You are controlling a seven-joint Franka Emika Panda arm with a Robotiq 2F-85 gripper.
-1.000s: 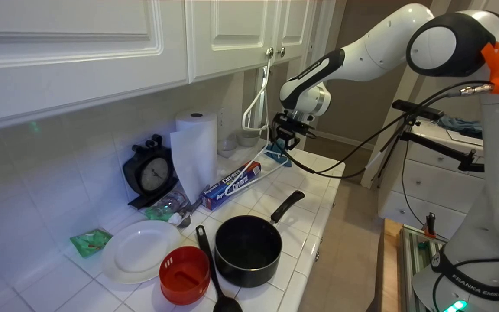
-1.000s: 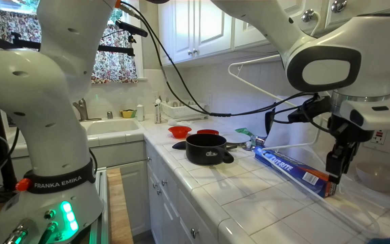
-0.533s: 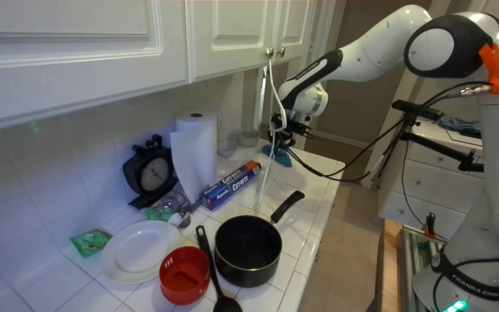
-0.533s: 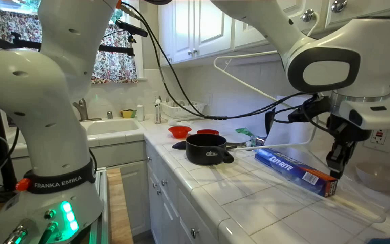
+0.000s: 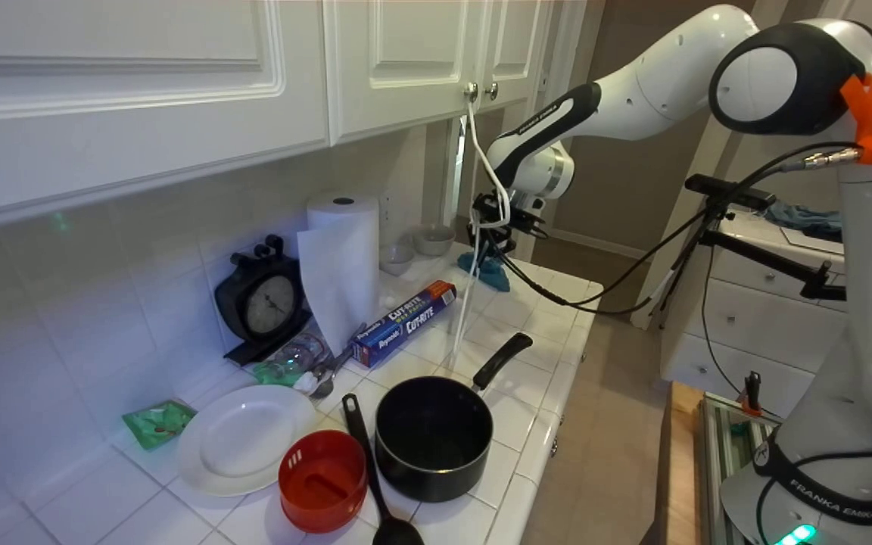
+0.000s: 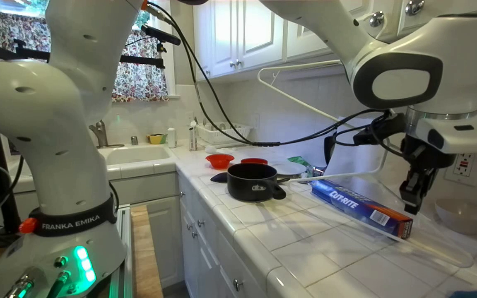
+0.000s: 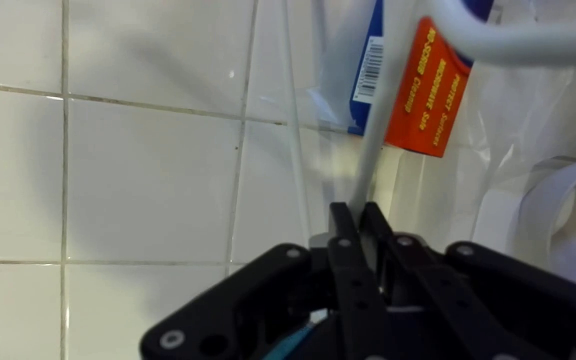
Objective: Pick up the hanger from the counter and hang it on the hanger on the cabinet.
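Note:
A white hanger (image 5: pixel 487 166) hangs from the cabinet knob (image 5: pixel 471 91); in an exterior view it (image 6: pixel 304 66) is partly hidden by the arm. A second white hanger (image 5: pixel 467 303) is below it, over the counter; its bottom bar also shows in an exterior view (image 6: pixel 338 177). My gripper (image 7: pixel 352 207) is shut on a rod of the second hanger (image 7: pixel 376 125), seen between the fingertips in the wrist view. The gripper shows in both exterior views (image 5: pixel 487 248) (image 6: pixel 410 207), above the counter near the wax paper box. Whether the hangers touch is unclear.
On the counter (image 6: pixel 313 248) are a blue wax paper box (image 6: pixel 354 203), a black pot (image 6: pixel 251 182), a white plate (image 5: pixel 247 439), a red bowl (image 5: pixel 322 481), a black spoon (image 5: pixel 364 435), paper towels (image 5: pixel 345 265) and pale bowls (image 6: pixel 466 215). Cabinets (image 5: pixel 406 45) overhang it.
The held hanger has swung from beside the wax paper box toward the pot's handle. The upper hanger has turned on the knob, its near end swinging toward the arm. The gripper has moved slightly.

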